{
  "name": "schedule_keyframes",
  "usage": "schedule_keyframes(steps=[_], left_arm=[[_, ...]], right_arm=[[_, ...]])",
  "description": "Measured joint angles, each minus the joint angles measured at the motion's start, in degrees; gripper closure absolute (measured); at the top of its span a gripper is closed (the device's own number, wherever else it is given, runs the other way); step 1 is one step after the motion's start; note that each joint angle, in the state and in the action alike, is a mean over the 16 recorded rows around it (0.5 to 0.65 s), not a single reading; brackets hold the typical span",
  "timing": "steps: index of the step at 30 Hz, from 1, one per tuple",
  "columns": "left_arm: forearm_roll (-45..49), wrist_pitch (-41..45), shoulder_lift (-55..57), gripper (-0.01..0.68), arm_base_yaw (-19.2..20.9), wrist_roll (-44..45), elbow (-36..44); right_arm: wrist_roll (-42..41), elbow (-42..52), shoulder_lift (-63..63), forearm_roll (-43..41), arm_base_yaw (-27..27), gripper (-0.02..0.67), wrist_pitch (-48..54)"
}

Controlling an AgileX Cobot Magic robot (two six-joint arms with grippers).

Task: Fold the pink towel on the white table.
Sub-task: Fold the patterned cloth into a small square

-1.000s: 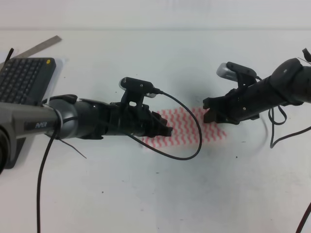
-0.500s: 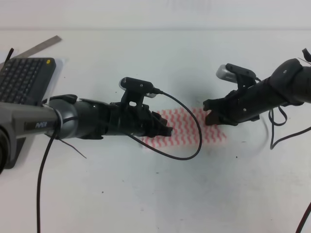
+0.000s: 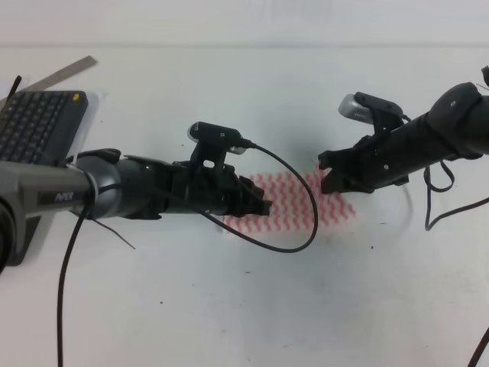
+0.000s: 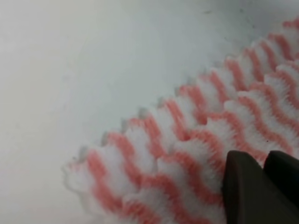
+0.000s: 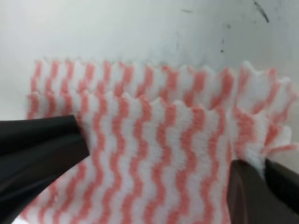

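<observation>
Your pink towel (image 3: 294, 200) is lying flat mid-worktop (image 3: 244, 306). Your left end effector (image 3: 263, 206) is pinching its left edge, fingers together. Your right end effector (image 3: 328, 180) seems to be clamping the right corner, though the view is tight.

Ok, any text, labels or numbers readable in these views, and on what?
Small white lettering on the left arm's grey link: too blurred to read.
Key legends on the black keyboard: too small to read.
The pink towel, the white table and both wrist views: no text.
</observation>
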Motion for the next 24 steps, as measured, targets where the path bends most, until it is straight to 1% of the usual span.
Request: schedule_keyframes(steps=[7,14,24], left_arm=[[0.11,0.58,-0.02,0.664,0.0,0.0,0.0],[0.18,0.7,-0.05,0.664,0.0,0.0,0.0],[0.25,1.21,-0.15,0.664,0.0,0.38,0.03]], right_arm=[[-0.08,-0.61,-0.65,1.57,0.02,0.649,0.56],[-1.97,-0.76,-1.17,5.79,0.22,0.649,1.17],[-5.38,-0.77,-1.52,11.5,2.5,0.649,0.61]])
